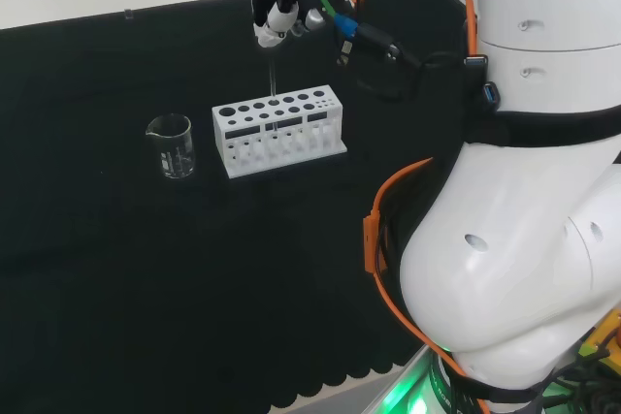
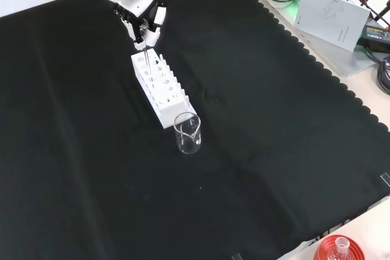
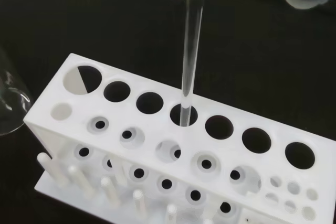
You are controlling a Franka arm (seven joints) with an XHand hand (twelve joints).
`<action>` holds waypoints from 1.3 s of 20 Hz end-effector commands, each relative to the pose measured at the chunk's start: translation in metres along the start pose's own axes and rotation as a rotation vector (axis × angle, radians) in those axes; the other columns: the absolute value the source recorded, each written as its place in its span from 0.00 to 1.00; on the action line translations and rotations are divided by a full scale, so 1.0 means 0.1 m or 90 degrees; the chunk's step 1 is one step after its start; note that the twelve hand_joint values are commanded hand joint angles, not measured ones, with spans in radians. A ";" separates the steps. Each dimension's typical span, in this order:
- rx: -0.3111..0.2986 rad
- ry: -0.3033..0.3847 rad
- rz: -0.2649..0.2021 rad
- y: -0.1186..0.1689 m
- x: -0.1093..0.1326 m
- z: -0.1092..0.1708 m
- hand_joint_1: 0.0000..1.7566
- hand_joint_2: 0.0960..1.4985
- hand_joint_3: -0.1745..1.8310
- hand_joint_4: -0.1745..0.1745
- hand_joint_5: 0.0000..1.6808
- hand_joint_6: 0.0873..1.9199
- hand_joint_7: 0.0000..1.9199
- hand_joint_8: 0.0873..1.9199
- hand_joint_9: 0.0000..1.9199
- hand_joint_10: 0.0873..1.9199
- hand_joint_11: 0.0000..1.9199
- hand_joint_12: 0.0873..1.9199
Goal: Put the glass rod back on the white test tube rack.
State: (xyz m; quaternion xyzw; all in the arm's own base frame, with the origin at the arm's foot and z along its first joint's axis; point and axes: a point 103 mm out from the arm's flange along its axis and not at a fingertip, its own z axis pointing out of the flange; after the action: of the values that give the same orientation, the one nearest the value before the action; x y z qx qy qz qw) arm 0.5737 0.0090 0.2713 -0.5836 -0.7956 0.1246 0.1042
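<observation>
Fingers (image 1: pixel 277 21) pinching top of glass rod (image 3: pixel 189 61) — hanging upright, tip just inside large hole of white test tube rack (image 1: pixel 279 128). Lower straight, no tilt, avoid hole rim — release only once bottomed. Beaker (image 1: pixel 172 145) beside rack.

Head view behind the arm, front view opposite looking down; wrist view close; all share the white rack (image 1: pixel 278 129).
</observation>
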 end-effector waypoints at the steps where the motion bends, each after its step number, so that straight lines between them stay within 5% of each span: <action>1: 0.047 0.009 0.002 -0.01 0.00 0.03 0.62 0.60 0.00 0.01 0.52 0.40 0.82 0.00 0.93 0.00 0.95 0.15; 4: 0.053 0.012 0.004 -0.02 0.01 0.06 0.60 0.58 0.00 0.00 0.41 0.45 0.79 0.00 0.91 0.00 0.94 0.15; 15: 0.045 0.028 0.016 -0.08 -0.03 0.00 0.56 0.56 0.00 0.00 0.25 0.43 0.69 0.00 0.84 0.00 0.90 0.17; 21: 0.038 0.035 0.027 -0.17 -0.05 -0.08 0.51 0.55 0.00 0.09 0.22 0.37 0.62 0.00 0.75 0.00 0.78 0.33; 26: 0.028 0.033 0.039 -0.26 -0.08 -0.13 0.48 0.55 0.00 0.20 0.20 0.32 0.55 0.00 0.63 0.00 0.58 0.52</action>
State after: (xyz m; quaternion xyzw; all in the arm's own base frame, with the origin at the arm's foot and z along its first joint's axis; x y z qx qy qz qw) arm 0.5615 -0.0001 0.2869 -0.6009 -0.7759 0.1339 0.1377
